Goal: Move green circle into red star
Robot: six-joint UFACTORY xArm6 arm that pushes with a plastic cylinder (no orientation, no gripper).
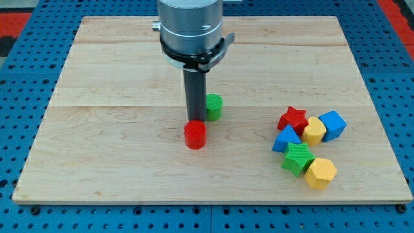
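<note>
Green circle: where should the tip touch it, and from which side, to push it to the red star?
Press my tip on the green circle's left wall, level with its middle: a round block slips sideways if hit off-centre. The red star lies to the view's right and slightly lower, so come from the left. The tip already stands on that side, near the red cylinder.

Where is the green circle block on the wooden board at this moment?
The green circle block lies near the middle of the wooden board, just to the view's right of my tip, above and right of the red cylinder block.
</note>
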